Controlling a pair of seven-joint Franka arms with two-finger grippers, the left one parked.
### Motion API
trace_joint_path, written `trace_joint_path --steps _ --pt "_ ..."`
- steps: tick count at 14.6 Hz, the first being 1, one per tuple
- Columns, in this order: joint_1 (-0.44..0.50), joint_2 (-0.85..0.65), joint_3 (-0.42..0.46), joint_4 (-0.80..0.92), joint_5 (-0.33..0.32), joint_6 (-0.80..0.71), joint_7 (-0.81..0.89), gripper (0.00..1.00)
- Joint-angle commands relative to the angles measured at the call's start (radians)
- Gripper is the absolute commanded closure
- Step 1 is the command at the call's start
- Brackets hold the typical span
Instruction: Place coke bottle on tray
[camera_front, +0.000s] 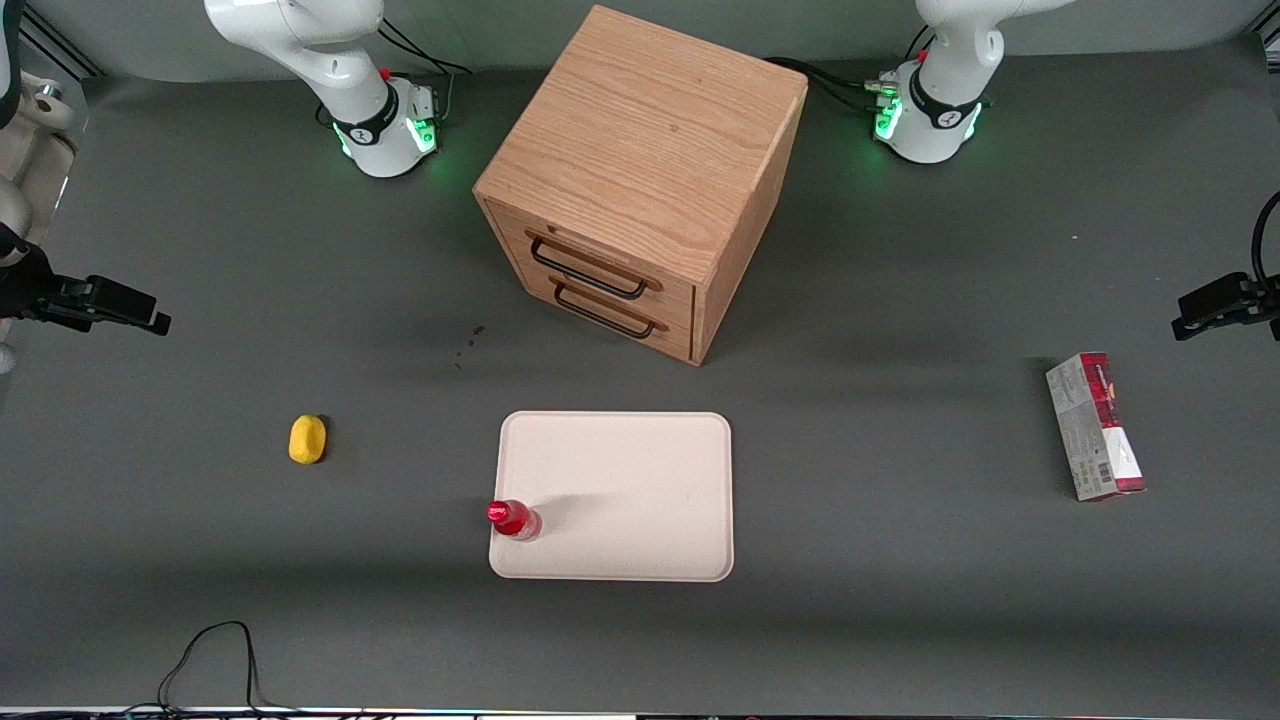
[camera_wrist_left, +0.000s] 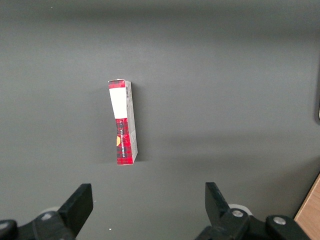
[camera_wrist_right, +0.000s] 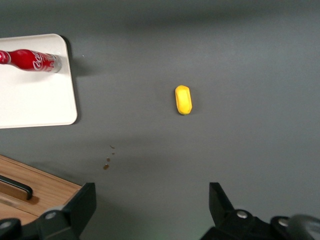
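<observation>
Coke bottle (camera_front: 514, 519) upright on tray (camera_front: 640, 480) corner, gripper (camera_wrist_right: 150, 210) spread apart, holding nothing, well away above table.

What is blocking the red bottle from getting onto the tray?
Nothing: the coke bottle already stands upright on the tray, near a corner. The gripper, jaws open, is far off toward the working arm's end of the table, with the yellow lump on the table between.

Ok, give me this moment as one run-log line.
coke bottle: upright on tray, at its edge | gripper: open, empty, high above table near yellow lump | state: placement looks done
</observation>
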Motion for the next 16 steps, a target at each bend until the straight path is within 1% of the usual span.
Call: trace_joint_path --steps 1,6,12,16 --pt "0.012 -0.024 -0.003 -0.028 -0.025 0.009 -0.034 0.00" --pt "0.032 -0.023 -0.014 -0.027 -0.040 0.011 -0.031 0.00" --pt "0.031 -0.017 -0.015 -0.025 -0.040 0.012 -0.026 0.00" --pt "0.032 -0.014 -0.014 -0.025 -0.056 0.018 -0.026 0.00"
